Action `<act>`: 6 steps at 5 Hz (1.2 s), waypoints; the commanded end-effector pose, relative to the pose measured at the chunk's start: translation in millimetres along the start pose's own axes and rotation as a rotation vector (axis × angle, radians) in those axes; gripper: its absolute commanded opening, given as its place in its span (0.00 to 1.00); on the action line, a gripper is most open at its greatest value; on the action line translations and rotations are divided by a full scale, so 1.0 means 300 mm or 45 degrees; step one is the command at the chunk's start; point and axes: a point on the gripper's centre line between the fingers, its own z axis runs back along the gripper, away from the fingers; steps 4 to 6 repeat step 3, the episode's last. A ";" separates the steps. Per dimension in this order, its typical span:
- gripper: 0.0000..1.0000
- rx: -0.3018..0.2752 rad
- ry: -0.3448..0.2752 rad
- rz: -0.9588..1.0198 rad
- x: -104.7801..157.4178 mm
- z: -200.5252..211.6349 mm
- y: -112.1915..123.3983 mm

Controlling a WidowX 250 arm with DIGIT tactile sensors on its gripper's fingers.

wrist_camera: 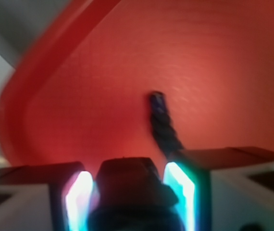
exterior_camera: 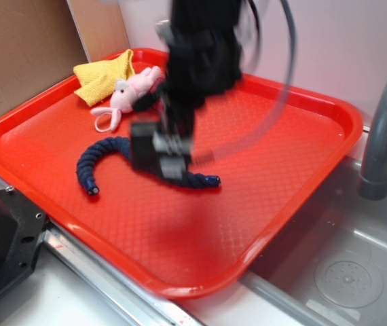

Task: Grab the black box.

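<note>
The arm descends steeply over the red tray (exterior_camera: 295, 170). The gripper (wrist_camera: 127, 187) clasps the black box (wrist_camera: 127, 180) between 2 fingers (wrist_camera: 180, 187), with the blue rope (wrist_camera: 163, 125) just ahead.

Toy kitchen: grey faucet (exterior_camera: 383, 129) over a sink (exterior_camera: 336, 265).

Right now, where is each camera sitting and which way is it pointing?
Exterior: stands off the tray's near corner, raised, looking down across the red tray at the blue rope, pink toy, yellow cloth and faucet; the blurred arm and gripper show.
Wrist: sits on the gripper, looking past it at the tray floor; both jaws frame the black box between them.
Shared: tray, rope, gripper.
</note>
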 end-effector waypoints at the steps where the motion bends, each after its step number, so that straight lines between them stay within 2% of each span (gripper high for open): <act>1: 0.00 0.120 -0.177 0.420 -0.173 0.301 -0.037; 2: 0.00 0.118 -0.187 0.476 -0.207 0.328 -0.051; 3: 0.00 0.088 -0.142 0.477 -0.187 0.311 -0.036; 6: 0.00 0.088 -0.142 0.477 -0.187 0.311 -0.036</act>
